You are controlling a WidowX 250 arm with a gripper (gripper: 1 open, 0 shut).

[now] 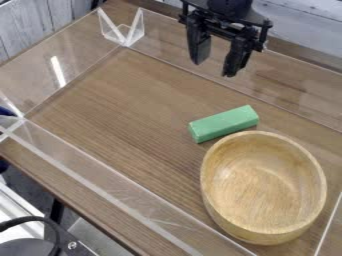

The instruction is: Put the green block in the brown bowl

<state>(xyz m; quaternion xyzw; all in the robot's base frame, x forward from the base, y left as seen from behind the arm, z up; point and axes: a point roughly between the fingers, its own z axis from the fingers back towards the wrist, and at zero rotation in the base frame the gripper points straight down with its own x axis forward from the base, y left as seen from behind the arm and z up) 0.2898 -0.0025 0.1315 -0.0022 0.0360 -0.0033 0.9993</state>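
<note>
Nearest the camera, at the lower left corner, a dark rounded object (47,240) shows only in part and is too cut off to identify. Just beyond it runs the near edge of a clear plastic wall (94,185) that borders the wooden table (114,110) on several sides, its edges catching the light. At the lower right sits the bowl (263,186), round, light brown, with visible grain and a thick rim; it stands upright on the table and its hollow holds nothing. Just behind the bowl's far-left rim lies the block (223,123), a small green bar flat on the table, its long side running slantwise up to the right; it is very near the rim, though whether the two touch cannot be told. Farther back and higher, the gripper (218,58) hangs above the table with its dark fingers (198,45) pointing down and spread apart, with nothing between them; it is well clear of the block and sits up and behind it in the view. At the far left corner the clear walls meet in a bright angled joint (123,30).
</note>
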